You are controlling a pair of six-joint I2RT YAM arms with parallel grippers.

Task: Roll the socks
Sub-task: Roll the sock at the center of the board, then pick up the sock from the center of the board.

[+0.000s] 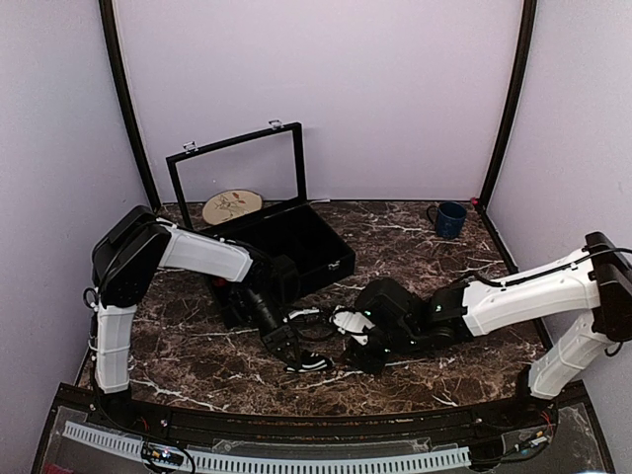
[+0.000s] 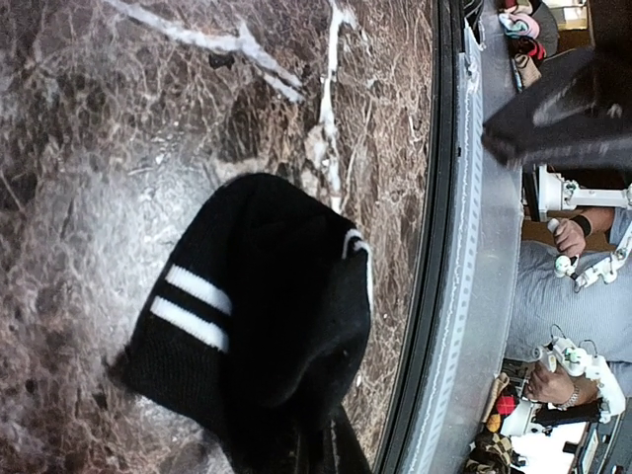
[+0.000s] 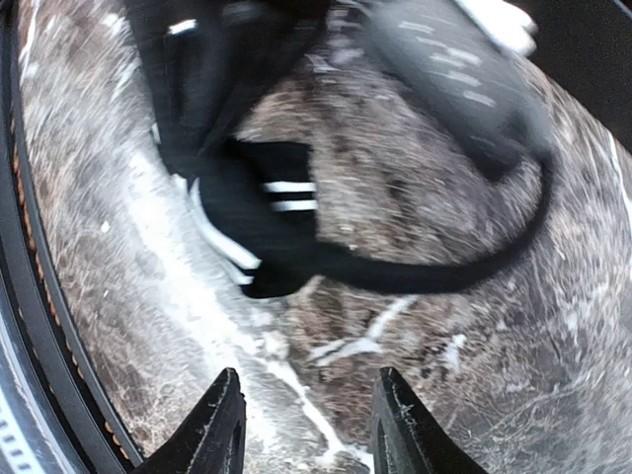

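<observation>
On dark veined marble table [image 1: 425,259], lilac walls [image 1: 395,99], black striped sock [image 2: 267,316]

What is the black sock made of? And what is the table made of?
The black sock looks like soft, matte knitted fabric: it folds and shows a fine weave. The table looks like glossy dark brown marble, or a marble print, with white veins and a light sheen.
</observation>
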